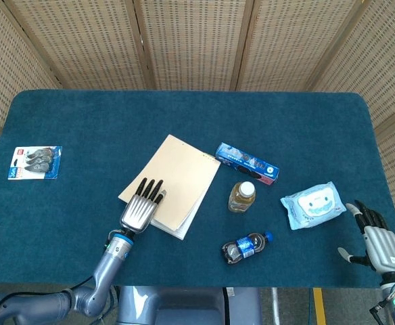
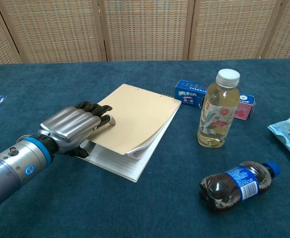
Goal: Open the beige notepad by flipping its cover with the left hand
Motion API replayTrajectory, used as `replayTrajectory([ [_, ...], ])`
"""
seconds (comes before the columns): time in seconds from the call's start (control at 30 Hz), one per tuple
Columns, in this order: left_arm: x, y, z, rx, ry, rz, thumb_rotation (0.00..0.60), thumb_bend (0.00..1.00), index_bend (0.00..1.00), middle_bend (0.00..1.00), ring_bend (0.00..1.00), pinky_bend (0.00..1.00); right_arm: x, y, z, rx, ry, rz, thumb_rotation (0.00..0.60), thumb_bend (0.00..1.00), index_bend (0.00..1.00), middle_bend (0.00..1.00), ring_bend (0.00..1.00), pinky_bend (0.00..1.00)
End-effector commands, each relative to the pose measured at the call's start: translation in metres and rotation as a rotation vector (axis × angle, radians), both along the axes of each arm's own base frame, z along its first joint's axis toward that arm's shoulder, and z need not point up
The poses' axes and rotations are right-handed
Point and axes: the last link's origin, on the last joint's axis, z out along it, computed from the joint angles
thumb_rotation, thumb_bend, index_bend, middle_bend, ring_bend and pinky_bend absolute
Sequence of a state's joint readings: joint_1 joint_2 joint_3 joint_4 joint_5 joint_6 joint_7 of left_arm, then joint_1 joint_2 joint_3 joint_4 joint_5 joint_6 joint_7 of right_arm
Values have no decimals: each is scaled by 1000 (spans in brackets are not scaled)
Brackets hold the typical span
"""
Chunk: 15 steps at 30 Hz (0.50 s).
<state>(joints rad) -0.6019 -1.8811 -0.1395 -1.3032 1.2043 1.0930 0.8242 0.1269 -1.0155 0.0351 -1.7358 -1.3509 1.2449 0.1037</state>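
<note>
Blue felt counter point(image 1: 184, 115) fills the shot, wicker screens point(image 1: 191, 40) behind. On it, left of centre, the beige notepad point(image 1: 177, 179) lies angled, spiral edge at its far end; near corner of the cover point(image 2: 135, 119) is up off the pages w/ a few sheets curling under it, lined page point(image 2: 112, 161) showing below. Left hand point(image 2: 73, 129) is on that near-left corner, fingers point(image 2: 98, 114) lying over the cover's top, thumb tucked below the edge — looks pinched on the cover, lifting it. Right hand point(image 1: 377, 237) sits at the counter's near right corner, fingers apart, nothing in it, right beside the wet-wipes pack. Wet-wipes pack point(image 1: 314, 204) just left of it. Blue box point(image 1: 247, 162) right of the notepad, upright yellow drink bottle point(image 2: 217, 109) just in front of the box, dark cola bottle point(image 2: 237, 186) on its side nearer the edge. Small blister pack point(image 1: 35, 162) far left, on its own.
</note>
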Motion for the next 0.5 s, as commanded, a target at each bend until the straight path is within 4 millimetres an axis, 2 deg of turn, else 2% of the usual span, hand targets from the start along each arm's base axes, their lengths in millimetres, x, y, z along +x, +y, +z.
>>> replayTrajectory([
  [0.03,1,2,1,9,-5,1,600,677,174,0,0,0,0,0,0,0,-1,-1,600,260,0,0,0,0],
  [0.23,3,9,3,29,-18,6,600,682,260,0,0,0,0,0,0,-4,-4,-1,600,260,0,0,0,0],
  [0.5,5,17,7,64,-32,5,600,708,600,0,0,0,0,0,1,-8,-5,2,600,260,0,0,0,0],
])
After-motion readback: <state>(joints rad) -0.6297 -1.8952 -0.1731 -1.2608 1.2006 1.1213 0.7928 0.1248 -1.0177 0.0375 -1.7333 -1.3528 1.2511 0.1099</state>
